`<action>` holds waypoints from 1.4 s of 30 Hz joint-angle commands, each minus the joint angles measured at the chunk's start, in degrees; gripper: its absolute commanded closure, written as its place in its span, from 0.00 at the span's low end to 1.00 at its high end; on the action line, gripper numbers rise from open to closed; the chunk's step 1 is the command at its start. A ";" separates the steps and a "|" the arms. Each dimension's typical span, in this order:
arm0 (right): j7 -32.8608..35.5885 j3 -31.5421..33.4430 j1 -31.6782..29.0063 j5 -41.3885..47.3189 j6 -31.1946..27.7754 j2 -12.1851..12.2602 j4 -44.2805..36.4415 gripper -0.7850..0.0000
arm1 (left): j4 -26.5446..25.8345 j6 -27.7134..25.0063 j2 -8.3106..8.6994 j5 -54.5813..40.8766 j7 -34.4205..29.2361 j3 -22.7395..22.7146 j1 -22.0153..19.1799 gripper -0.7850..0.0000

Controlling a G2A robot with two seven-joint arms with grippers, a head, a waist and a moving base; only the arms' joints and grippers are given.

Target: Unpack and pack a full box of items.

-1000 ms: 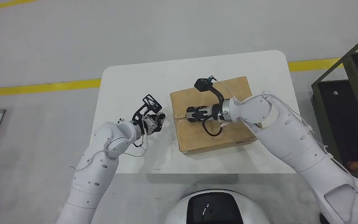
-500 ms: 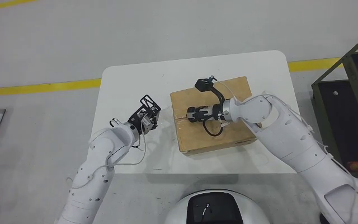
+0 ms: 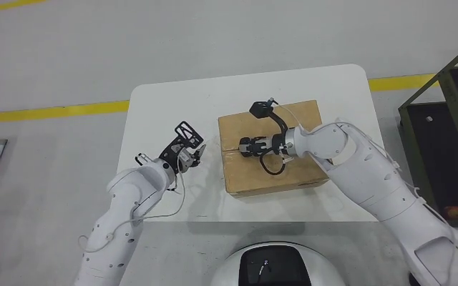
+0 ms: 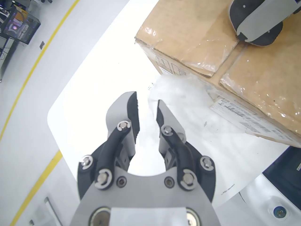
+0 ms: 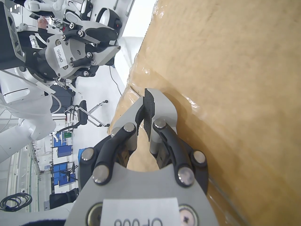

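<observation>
Shut together, the jaws of the right gripper [image 5: 147, 97] sit on top of the cardboard box [image 3: 247, 175]. Their tips appear to touch its taped centre seam [image 4: 237, 55], close to the box end that faces the other arm. The left gripper [image 4: 147, 101] hangs over the white table [image 3: 164, 107] just beside that same box end, jaws apart and holding nothing. A loose scrap of clear film [image 4: 178, 90] trails off the box's side wall near its fingertips.

The box is closed, with flaps down and tape glinting across them, so unpacking looks barely begun. The step in hand seems to be breaking the tape. The right tips should follow the seam groove with steady, moderate pressure so the flaps do not cave inward. Meanwhile the left gripper could brace the box end, or pinch the film and peel it away from the box.
</observation>
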 commanded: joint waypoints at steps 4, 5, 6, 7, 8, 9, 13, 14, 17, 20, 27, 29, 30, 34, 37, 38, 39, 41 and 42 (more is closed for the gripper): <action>-0.08 0.34 -0.29 -0.23 0.12 0.10 -0.32 1.00 | 1.29 -0.43 -0.18 0.70 -0.07 0.51 -0.41 0.00; -0.06 0.38 -0.35 -0.23 0.17 0.11 -0.38 1.00 | 1.51 -0.61 -0.17 0.76 -0.13 0.39 -0.38 0.00; 0.00 0.43 -0.39 -0.19 0.22 0.12 -0.43 1.00 | 1.66 -0.90 -0.14 0.85 -0.15 0.20 -0.31 0.00; 0.04 0.47 -0.41 -0.19 0.24 0.13 -0.47 1.00 | 1.82 -1.27 -0.09 0.91 -0.19 -0.06 -0.20 0.00; 0.07 0.50 -0.43 -0.20 0.25 0.14 -0.50 1.00 | 1.99 -1.52 -0.02 1.10 -0.30 -0.42 -0.06 0.00; 0.08 0.53 -0.44 -0.22 0.25 0.14 -0.51 1.00 | 2.01 -1.78 0.06 1.45 -0.32 -0.81 0.15 0.00; 0.18 0.47 -0.32 -0.20 0.25 0.10 -0.49 1.00 | 1.64 -2.80 0.57 3.11 -0.33 -3.20 1.58 0.00; 0.22 0.43 -0.26 -0.25 0.34 0.08 -0.45 1.00 | 1.66 -2.20 0.66 2.38 -0.14 -4.20 2.15 0.00; 0.32 0.35 -0.15 -0.25 0.32 0.04 -0.37 1.00 | 1.39 0.00 0.78 -5.16 -1.23 -8.25 3.38 0.09; 0.27 0.29 -0.13 -0.25 0.25 0.00 -0.23 1.00 | -0.72 -2.86 1.24 -7.96 -3.38 -10.74 4.47 0.00; 0.18 0.15 -0.04 -0.15 0.13 -0.10 0.10 1.00 | -2.47 -7.89 1.74 -15.46 -7.00 -12.17 7.41 0.00; 0.09 0.13 -0.06 -0.08 -0.01 -0.12 0.18 1.00 | -2.54 -9.12 1.76 -16.36 -7.48 -11.40 7.75 0.00; 0.07 0.09 -0.11 -0.06 -0.06 -0.14 0.25 1.00 | -2.56 -9.66 1.77 -16.12 -7.89 -10.77 7.86 0.00; -0.16 0.11 -0.34 0.00 -0.23 -0.15 0.31 1.00 | -0.25 -10.76 1.52 -15.25 -7.75 -7.55 7.36 0.00; -0.38 0.30 -0.64 -0.01 -0.26 -0.10 0.13 1.00 | 3.15 -9.70 1.13 -14.32 -7.25 -5.20 5.27 0.00; -0.42 0.35 -0.75 -0.05 -0.22 -0.09 0.03 1.00 | 4.20 -9.17 0.97 -13.30 -7.19 -4.31 4.37 0.00; -0.52 0.39 -0.87 -0.04 -0.20 -0.08 -0.12 1.00 | 5.24 -8.29 0.76 -12.37 -6.84 -3.26 3.62 0.00; -0.55 0.48 -1.08 -0.10 -0.17 -0.04 -0.35 1.00 | 7.48 -6.34 0.27 -13.52 -6.13 -1.68 2.32 0.00; -0.59 0.56 -1.17 -0.22 -0.15 -0.01 -0.52 1.00 | 8.20 -6.00 0.09 -13.76 -6.22 -0.95 1.60 0.00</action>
